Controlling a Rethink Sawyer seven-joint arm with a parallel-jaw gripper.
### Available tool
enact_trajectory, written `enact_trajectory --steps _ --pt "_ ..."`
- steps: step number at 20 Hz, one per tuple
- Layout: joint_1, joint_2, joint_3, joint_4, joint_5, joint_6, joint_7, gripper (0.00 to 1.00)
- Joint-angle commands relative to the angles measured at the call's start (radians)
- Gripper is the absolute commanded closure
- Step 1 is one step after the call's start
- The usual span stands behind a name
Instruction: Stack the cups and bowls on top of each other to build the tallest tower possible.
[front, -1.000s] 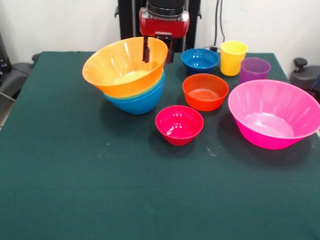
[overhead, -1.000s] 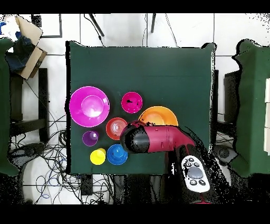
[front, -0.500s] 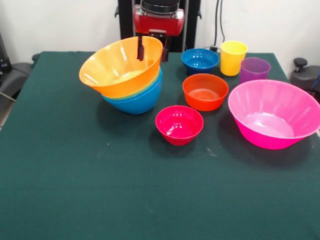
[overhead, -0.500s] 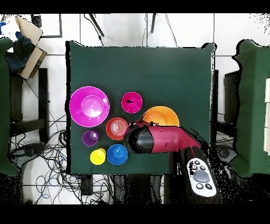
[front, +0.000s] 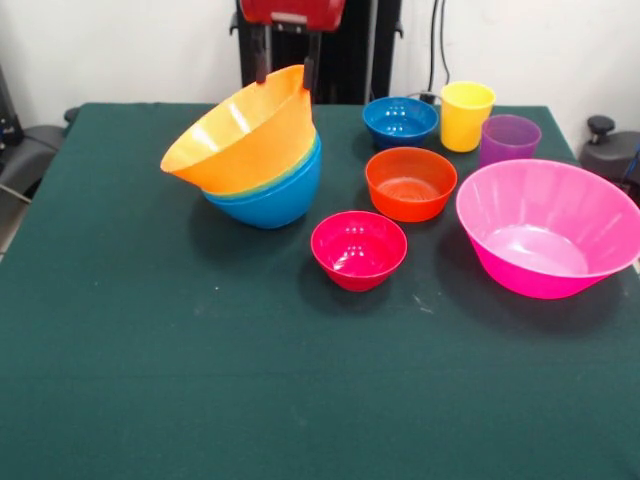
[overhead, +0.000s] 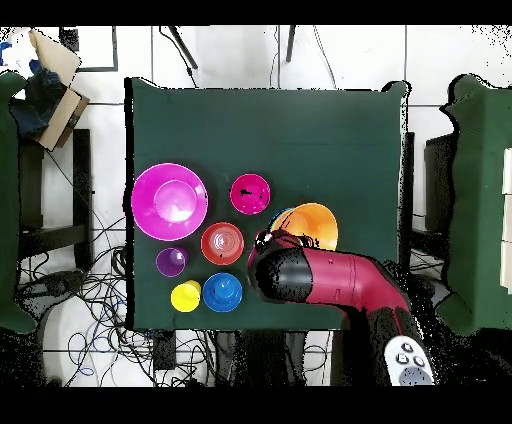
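There are two cups: one yellow cup (front: 467, 115) and one purple cup (front: 508, 139). Six bowls show: one big orange bowl (front: 243, 135), one light blue bowl (front: 275, 197), one dark blue bowl (front: 400, 121), one orange-red bowl (front: 410, 183), one crimson bowl (front: 358, 250) and one big pink bowl (front: 549, 227).

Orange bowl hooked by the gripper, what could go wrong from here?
The open gripper hooks only the far rim of the large orange bowl, which tilts steeply on the blue bowl; it could slip free. Lifting might drag the blue bowl along or topple the tower. A swing could hit the dark blue bowl.
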Motion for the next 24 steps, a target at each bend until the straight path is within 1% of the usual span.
enact_trajectory --steps 1,8,17,19,21,24 --pt "-0.006 -0.100 0.092 0.089 0.062 0.153 -0.008 0.00" --pt "-0.001 -0.095 0.086 0.085 0.056 0.150 -0.008 0.00" --pt "0.014 -0.078 0.067 0.076 0.026 0.118 0.013 0.00" --pt "0.028 -0.069 0.054 0.074 0.008 0.092 0.032 0.00" --pt "0.058 -0.066 0.040 0.064 -0.003 0.079 0.059 0.00" --pt "0.102 -0.069 0.037 0.058 0.018 0.092 0.097 0.00"
